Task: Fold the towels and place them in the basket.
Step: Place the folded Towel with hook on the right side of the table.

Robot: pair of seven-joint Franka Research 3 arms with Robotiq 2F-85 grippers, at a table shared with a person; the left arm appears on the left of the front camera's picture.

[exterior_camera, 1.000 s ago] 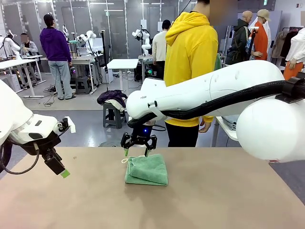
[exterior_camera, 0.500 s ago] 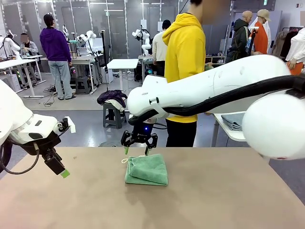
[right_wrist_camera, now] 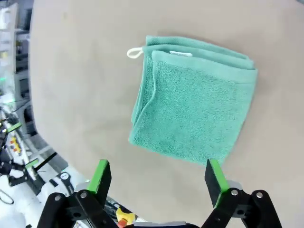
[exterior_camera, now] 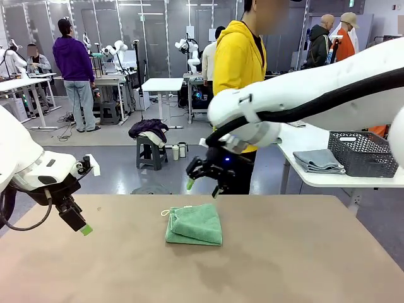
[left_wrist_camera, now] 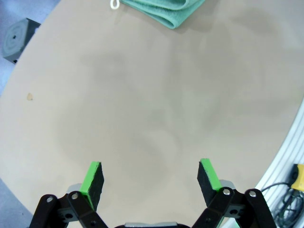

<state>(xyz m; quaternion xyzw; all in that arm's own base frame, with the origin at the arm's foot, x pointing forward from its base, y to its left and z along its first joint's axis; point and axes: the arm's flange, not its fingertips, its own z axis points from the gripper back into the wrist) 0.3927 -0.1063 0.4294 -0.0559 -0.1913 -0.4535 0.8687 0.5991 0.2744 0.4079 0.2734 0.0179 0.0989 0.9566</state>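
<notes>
**Folded towel (exterior_camera: 194,225) lying free on the table (exterior_camera: 297,259)**

The mint-green towel is lying near the table's middle, its white cord loop (exterior_camera: 165,213) at one corner. The right gripper (exterior_camera: 202,185) is being held above its far edge, jaws spread wide, nothing grasped. The left gripper (left_wrist_camera: 153,178), equally spread and empty, is being held over bare tabletop well apart from it. The dark lattice basket (exterior_camera: 363,153) is sitting on a side table (exterior_camera: 291,140) beside grey cloths (exterior_camera: 319,161).

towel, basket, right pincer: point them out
towel (exterior_camera: 194,224), front view, middle of its folded top
basket (exterior_camera: 363,158), front view, mesh side wall
right pincer (exterior_camera: 202,187), front view, midway between its fingertips
</notes>
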